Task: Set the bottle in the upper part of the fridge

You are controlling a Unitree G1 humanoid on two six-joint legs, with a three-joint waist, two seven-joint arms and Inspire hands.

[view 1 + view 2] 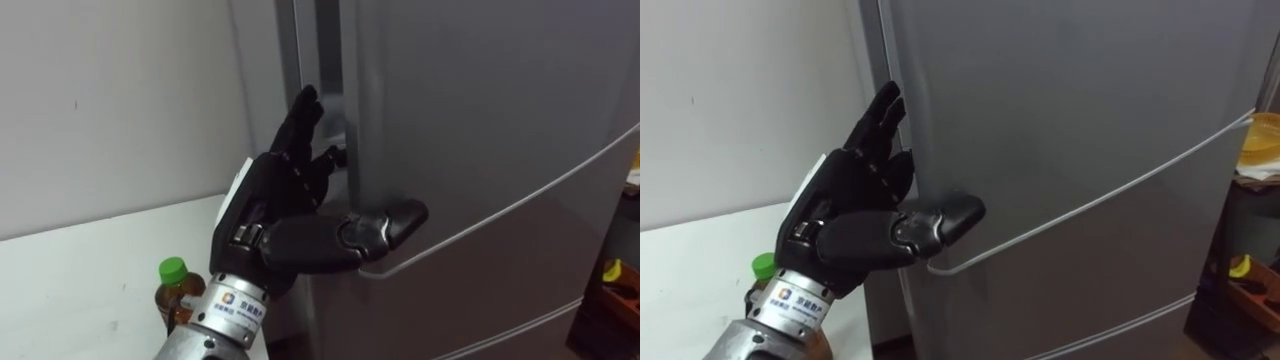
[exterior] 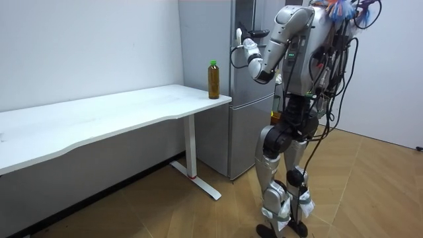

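The left hand (image 1: 285, 200) lies open and flat at the edge of the fridge door (image 1: 480, 120), so it might slip off when pulling.

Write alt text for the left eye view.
The robot's left hand, fingers straight, reaches to the left edge of the grey upper fridge door, thumb across its front. Behind the wrist a green-capped bottle stands on the white table.
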